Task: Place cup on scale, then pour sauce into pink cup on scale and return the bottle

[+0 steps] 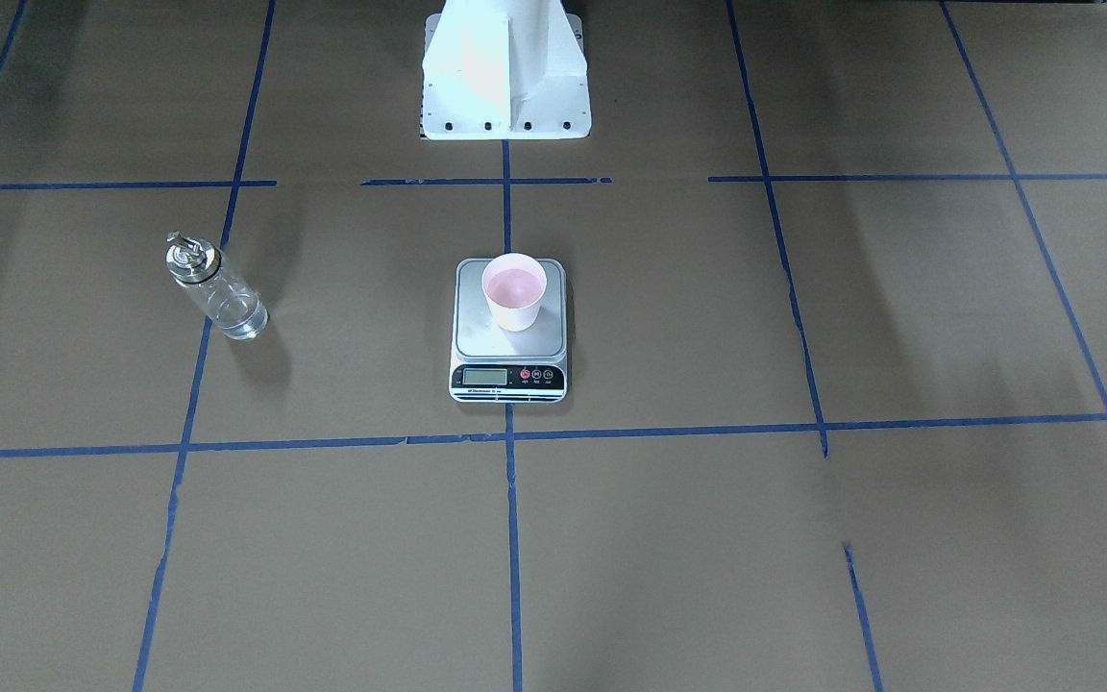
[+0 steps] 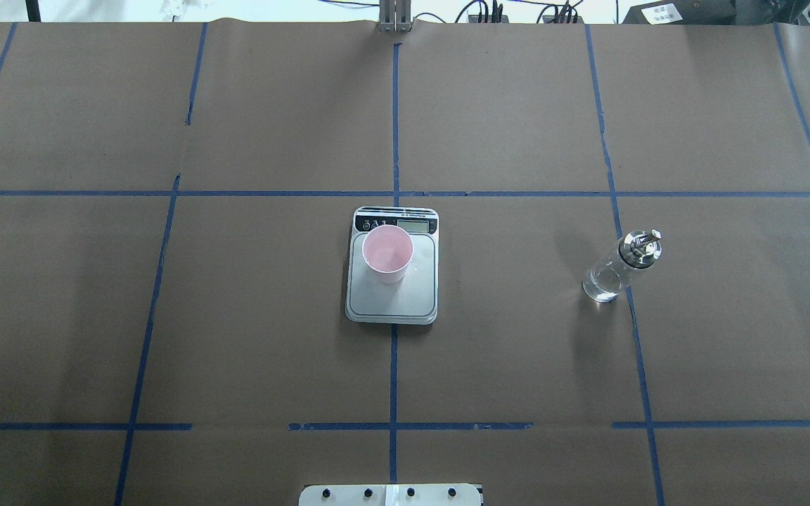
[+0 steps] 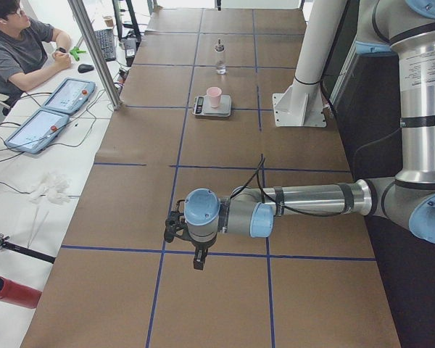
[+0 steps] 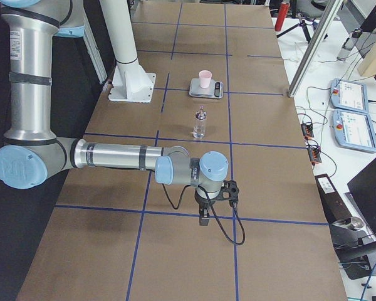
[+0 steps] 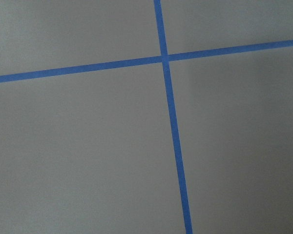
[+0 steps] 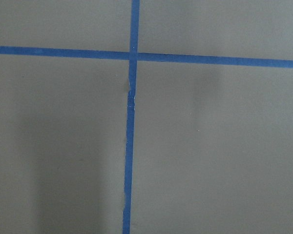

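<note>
The pink cup (image 1: 515, 291) stands upright on the far half of the scale (image 1: 510, 358), by its display end in the overhead view (image 2: 387, 253). The bottle (image 1: 217, 288) stands upright on the brown table, apart from the scale, on my right side (image 2: 619, 270), with a little clear sauce low inside. My left gripper (image 3: 198, 261) hangs over the table far from the scale. My right gripper (image 4: 203, 219) hangs over the table past the bottle. Each gripper shows only in a side view, so I cannot tell whether it is open or shut. Both wrist views show only brown paper and blue tape.
The robot's white base (image 1: 505, 77) stands behind the scale. Blue tape lines grid the brown table. An operator (image 3: 18, 51) sits beside the table with two tablets (image 3: 65, 94) and cables past the table's edge. A metal post (image 3: 94, 51) stands at that edge.
</note>
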